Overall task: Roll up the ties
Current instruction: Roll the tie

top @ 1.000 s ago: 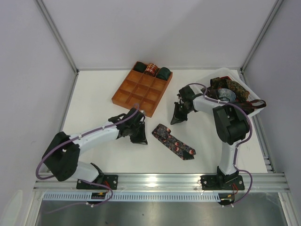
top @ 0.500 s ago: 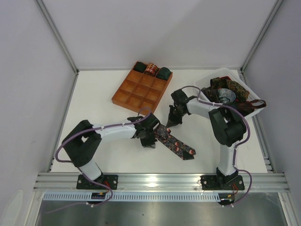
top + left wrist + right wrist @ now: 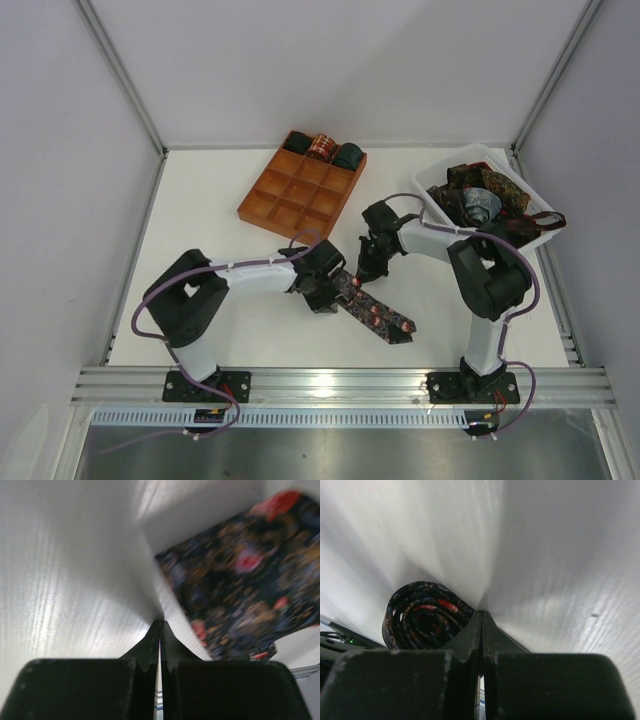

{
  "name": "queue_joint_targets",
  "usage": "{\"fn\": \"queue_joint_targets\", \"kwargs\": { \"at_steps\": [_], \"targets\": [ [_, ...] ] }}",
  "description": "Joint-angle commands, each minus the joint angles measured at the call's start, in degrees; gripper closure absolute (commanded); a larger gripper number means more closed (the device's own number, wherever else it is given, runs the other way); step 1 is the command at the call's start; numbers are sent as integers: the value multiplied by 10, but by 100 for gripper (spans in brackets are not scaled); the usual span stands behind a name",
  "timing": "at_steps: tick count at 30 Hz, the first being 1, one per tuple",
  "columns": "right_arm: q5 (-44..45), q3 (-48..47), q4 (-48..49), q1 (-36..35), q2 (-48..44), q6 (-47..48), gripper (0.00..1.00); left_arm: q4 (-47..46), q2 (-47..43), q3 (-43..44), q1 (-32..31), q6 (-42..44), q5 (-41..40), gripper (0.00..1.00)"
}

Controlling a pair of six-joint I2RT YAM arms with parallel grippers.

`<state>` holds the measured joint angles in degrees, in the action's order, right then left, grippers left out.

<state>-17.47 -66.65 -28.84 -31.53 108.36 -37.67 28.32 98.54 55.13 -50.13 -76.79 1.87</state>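
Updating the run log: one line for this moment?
tie: partly coiled | left tool: shut beside flat part | right tool: shut beside coil

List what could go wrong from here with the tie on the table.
1. The small coil sits beside the shut right pincer, ungripped; it may spring open.
2. The left pincer, also shut, lies at the edge of the floral tie and may shove it rather than roll it.
3. Both pincers crowd one end; they could collide.
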Motion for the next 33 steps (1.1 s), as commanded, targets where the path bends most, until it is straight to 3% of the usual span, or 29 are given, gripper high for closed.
{"fn": "queue_joint_targets", "kwargs": {
  "at_steps": [1, 11, 21, 33],
  "targets": [
    [5, 24, -20, -21, -13, -1, 100, 21, 38, 11, -4, -23, -56, 100],
    [2, 31, -20, -30, -24, 8, 100, 30, 52, 15, -5, -13, -42, 100],
    [6, -36, -50, 16, 2, 61, 100, 81, -62, -55, 0, 34, -26, 99],
    [3, -3, -39, -49, 7, 46, 100, 31, 37, -14, 6, 21, -26, 99]
  ]
}}
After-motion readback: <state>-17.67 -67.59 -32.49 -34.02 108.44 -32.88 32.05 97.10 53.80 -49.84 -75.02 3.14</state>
